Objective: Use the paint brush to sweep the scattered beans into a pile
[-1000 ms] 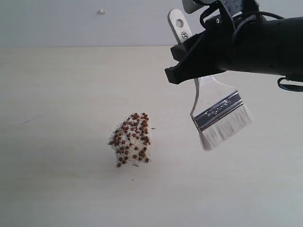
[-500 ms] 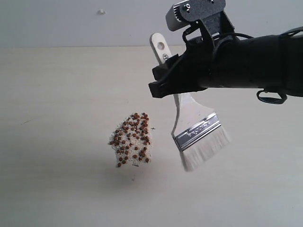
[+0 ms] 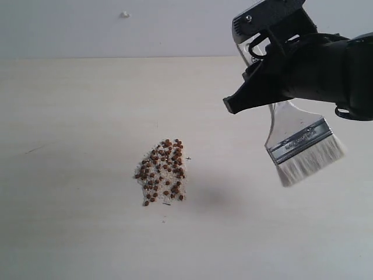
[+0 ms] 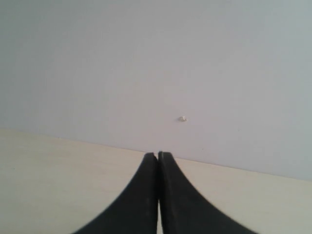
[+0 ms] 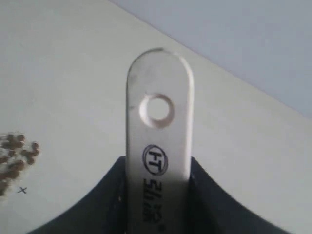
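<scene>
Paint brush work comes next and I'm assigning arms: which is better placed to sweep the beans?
Right: the right hand holds the paint brush, bristles down near the beans. The left hand is shut and empty.

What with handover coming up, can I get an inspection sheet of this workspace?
Surface: pale table, faint dark streak at left.
Job's things: beans gathered in one pile with whitish crumbs; paint brush held to its right, not touching it.
Clutter: nothing seen.
Grippers: left gripper shut, empty; right gripper shut on the paint brush handle.
Cables: black cable looped on right arm.
Surroundings: plain grey wall, small white speck on it.
</scene>
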Controlling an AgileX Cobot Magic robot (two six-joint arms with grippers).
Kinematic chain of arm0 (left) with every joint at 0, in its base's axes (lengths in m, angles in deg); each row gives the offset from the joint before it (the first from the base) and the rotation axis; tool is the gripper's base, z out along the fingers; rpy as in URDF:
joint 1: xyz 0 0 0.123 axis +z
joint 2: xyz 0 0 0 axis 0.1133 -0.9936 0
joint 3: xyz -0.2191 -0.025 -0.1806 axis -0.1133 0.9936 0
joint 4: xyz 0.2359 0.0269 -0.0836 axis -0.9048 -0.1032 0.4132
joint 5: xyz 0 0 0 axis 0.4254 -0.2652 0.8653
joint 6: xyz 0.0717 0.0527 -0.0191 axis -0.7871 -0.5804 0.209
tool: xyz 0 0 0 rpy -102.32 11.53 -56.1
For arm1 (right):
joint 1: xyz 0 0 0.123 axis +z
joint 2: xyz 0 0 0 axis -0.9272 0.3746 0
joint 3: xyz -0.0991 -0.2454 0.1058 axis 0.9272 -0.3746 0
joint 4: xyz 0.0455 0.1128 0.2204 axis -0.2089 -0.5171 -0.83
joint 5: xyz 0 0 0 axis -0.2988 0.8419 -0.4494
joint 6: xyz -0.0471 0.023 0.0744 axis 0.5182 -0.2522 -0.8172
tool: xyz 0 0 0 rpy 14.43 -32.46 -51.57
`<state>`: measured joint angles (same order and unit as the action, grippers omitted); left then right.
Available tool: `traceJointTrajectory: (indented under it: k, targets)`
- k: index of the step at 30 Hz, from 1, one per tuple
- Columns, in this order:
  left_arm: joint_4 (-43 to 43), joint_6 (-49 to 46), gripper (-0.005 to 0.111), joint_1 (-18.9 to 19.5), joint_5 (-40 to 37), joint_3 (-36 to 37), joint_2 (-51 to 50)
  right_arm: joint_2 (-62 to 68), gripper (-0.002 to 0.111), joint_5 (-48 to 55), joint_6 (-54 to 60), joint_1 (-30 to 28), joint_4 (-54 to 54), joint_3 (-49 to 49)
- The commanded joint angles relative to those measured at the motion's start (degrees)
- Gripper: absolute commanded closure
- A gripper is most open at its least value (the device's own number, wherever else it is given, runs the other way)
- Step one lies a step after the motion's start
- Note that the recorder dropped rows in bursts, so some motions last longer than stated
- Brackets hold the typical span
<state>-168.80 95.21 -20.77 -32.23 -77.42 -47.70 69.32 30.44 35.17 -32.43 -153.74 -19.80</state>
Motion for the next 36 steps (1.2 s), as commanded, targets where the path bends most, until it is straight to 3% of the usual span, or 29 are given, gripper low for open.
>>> traceJointTrajectory:
  k: [1, 7, 20, 28, 32, 36]
  targets:
    - [-0.03, 0.04, 0.107, -0.28, -0.06, 0.16, -0.08, -0.20, 0.108, 14.38, 0.37, -0.24, 0.12, 0.24]
    - [-0.03, 0.04, 0.107, -0.28, -0.06, 0.16, -0.08, -0.20, 0.108, 31.07, -2.78, -0.24, 0.12, 0.24]
    - [-0.03, 0.04, 0.107, -0.28, -0.06, 0.16, -0.08, -0.20, 0.108, 45.09, -10.65, -0.24, 2.78, 0.24]
    - [-0.03, 0.04, 0.107, -0.28, -0.06, 0.16, -0.08, -0.09, 0.108, 44.84, -13.57, -0.24, 3.70, 0.24]
    - [-0.03, 0.04, 0.107, -0.28, -0.06, 0.16, -0.08, -0.09, 0.108, 38.96, -24.46, -0.24, 10.67, 0.24]
    - [-0.03, 0.04, 0.107, -0.28, -0.06, 0.16, -0.08, -0.09, 0.108, 34.32, -43.49, -0.24, 27.07, 0.75]
